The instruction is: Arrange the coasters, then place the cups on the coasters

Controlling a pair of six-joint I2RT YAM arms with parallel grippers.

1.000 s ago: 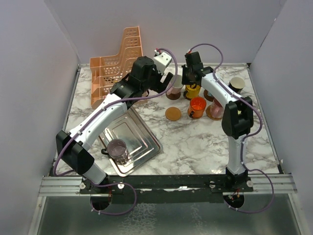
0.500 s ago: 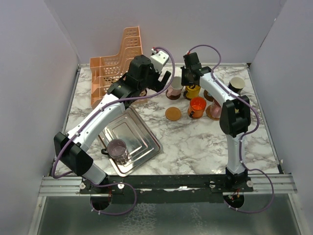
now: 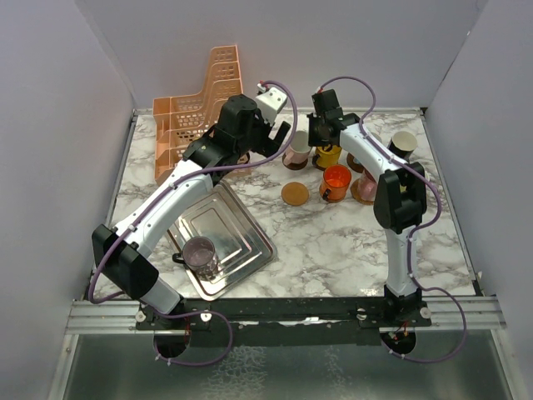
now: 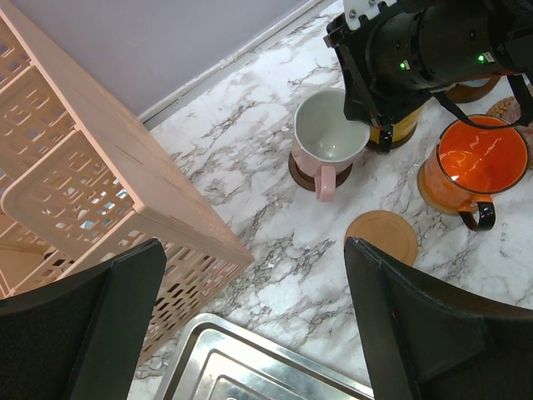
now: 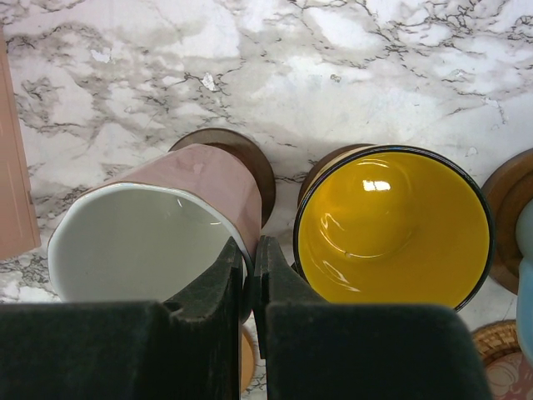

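A pink cup [image 3: 296, 150] [image 5: 200, 179] stands on a dark coaster [image 5: 250, 154], white inside. My right gripper [image 5: 252, 246] [image 3: 315, 140] is shut on its right rim, one finger inside and one outside. Close beside it a yellow cup [image 5: 391, 225] sits on its own coaster. An orange cup [image 4: 470, 167] and an empty tan coaster [image 4: 381, 236] lie nearer. My left gripper [image 4: 254, 250] [image 3: 279, 133] hangs wide open and empty above bare marble, left of the pink cup. A grey-purple cup [image 3: 200, 254] stands in the silver tray [image 3: 237, 221].
An orange plastic rack [image 3: 196, 117] [image 4: 100, 183] fills the back left, close under my left arm. A black cup, cream inside [image 3: 404, 142], stands at the back right. More coasters and a light blue cup [image 5: 526, 250] crowd the space right of the yellow cup.
My left arm has hardly moved, still open. My right gripper stayed at the cup's rim.
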